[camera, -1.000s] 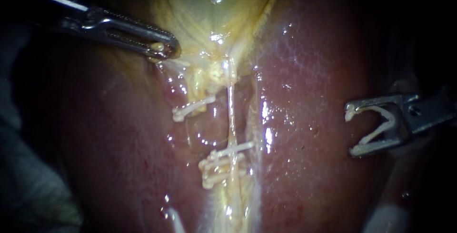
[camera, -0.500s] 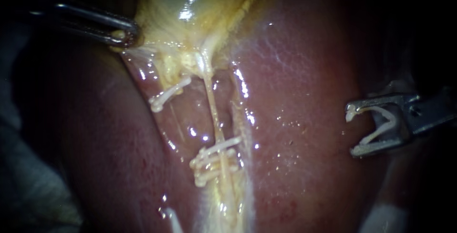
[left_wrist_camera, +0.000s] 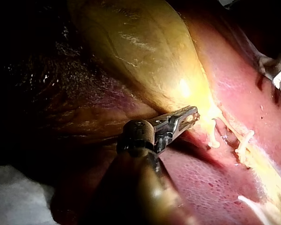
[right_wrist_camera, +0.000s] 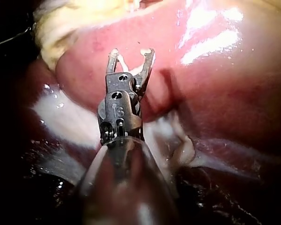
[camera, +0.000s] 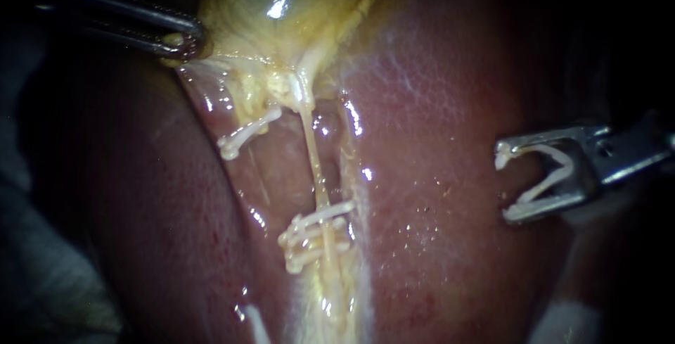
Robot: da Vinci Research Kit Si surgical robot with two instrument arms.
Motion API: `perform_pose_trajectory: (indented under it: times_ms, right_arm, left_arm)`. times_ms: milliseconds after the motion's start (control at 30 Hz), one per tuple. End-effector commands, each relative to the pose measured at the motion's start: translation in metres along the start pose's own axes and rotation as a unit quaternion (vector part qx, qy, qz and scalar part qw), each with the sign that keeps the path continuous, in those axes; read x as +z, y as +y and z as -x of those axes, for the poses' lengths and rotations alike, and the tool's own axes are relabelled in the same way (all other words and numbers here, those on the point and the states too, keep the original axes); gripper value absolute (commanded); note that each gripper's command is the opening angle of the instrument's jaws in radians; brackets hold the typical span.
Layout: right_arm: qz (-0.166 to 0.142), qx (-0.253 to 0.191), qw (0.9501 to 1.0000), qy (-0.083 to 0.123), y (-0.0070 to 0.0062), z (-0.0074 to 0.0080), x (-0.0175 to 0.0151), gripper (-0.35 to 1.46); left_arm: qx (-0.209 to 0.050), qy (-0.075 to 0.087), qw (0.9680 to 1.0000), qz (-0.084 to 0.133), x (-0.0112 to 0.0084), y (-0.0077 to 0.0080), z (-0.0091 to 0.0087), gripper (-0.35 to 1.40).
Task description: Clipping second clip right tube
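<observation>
The left instrument (camera: 184,40) had its jaws closed on the edge of the gallbladder (camera: 281,27), apparently drawing it up and away from the liver (camera: 436,140) so that the right tube (camera: 314,168) lay taut and exposed as a pale strand. A cluster of clips (camera: 316,231) already crossed that tube low down, and another clip (camera: 242,136) sat on tissue beside it, nearer the gallbladder. The right instrument (camera: 503,179) hovered over the liver, well apart from the tube, its jaws spread wide with a loaded clip (camera: 555,172) seated against both. The open mouth faced the tube, likely ready to slip over its bare stretch.
</observation>
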Motion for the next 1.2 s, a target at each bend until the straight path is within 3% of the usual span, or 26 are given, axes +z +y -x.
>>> perform_pose_trajectory:
  times_ms: [33,300,600,900,1200]
  right_arm:
    - [-0.002,0.004,1.0000,0.003,-0.0002,-0.0002,0.0006,0.47]
    - [-0.011,0.056,0.9981,0.022,-0.0005,-0.0032,0.0043,0.48]
    - [-0.018,0.154,0.9873,0.032,0.0005,-0.0047,0.0077,0.50]
    - [-0.026,0.200,0.9785,0.042,0.0014,-0.0039,0.0105,0.50]
    - [-0.031,0.233,0.9709,0.047,0.0032,-0.0016,0.0135,0.50]
  left_arm:
    - [0.000,0.000,1.0000,-0.002,0.0000,0.0001,0.0000,-0.35]
    - [-0.002,-0.001,1.0000,0.001,0.0004,0.0009,-0.0001,-0.35]
    - [-0.006,-0.003,1.0000,0.003,0.0007,0.0015,-0.0002,-0.35]
    - [-0.006,-0.003,1.0000,0.003,0.0008,0.0016,-0.0002,-0.35]
    - [-0.007,-0.004,1.0000,0.005,0.0009,0.0021,-0.0002,-0.35]
